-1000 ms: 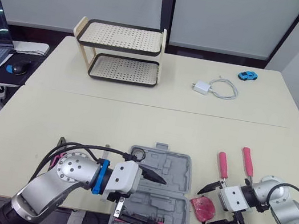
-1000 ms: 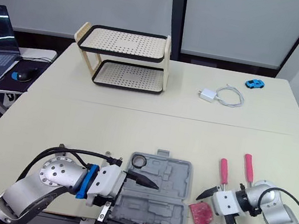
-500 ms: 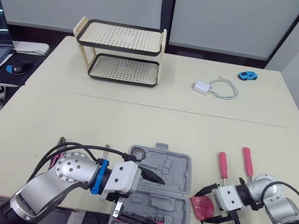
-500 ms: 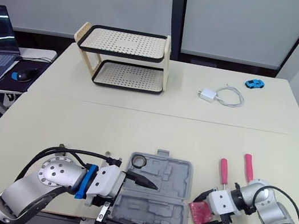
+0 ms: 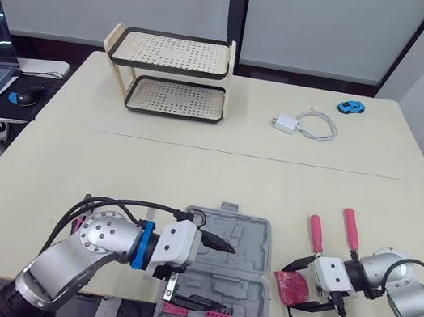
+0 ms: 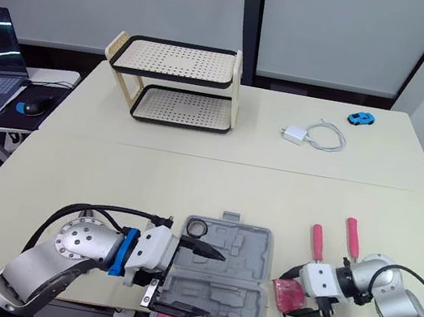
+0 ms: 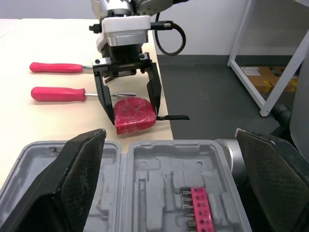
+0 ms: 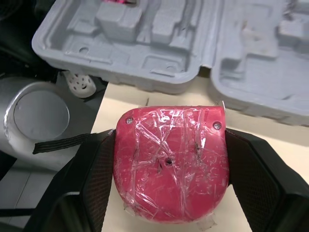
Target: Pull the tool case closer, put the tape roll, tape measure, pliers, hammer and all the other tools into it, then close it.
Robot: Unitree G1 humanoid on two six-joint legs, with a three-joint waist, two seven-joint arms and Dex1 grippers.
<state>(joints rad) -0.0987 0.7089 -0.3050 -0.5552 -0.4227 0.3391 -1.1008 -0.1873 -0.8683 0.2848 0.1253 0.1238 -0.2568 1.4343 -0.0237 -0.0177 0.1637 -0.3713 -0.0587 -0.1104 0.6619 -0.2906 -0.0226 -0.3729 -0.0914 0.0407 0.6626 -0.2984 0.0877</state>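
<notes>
Left claw: my left claw (image 5: 221, 281) hangs over the open grey plastic tool case (image 5: 250, 243), its two black fingers spread wide apart and holding nothing.
Right claw: my right claw (image 5: 289, 287) is closed around the red tape measure wrapped in clear film (image 8: 169, 166), with one black finger pressed against each side.
Tape measure: it is held just above the cream table (image 5: 150, 180) at the near edge, just right of the case and outside it.
Tool case: it lies open and flat at the near middle of the table, with the moulded halves facing up, one near and one far.
Bit holder: a pink bit holder (image 7: 199, 208) sits in the near half of the case.
Tape roll: a small black tape roll (image 5: 196, 220) lies at the far left corner of the case.
Screwdrivers: two red-handled screwdrivers (image 5: 315, 233) lie side by side on the table, just beyond my right claw and right of the case.
Far side: a two-tier perforated rack (image 5: 173, 78) stands far left, a white charger with coiled cable (image 5: 300, 125) lies far right, and a small blue toy car (image 5: 351, 107) sits beyond it.
</notes>
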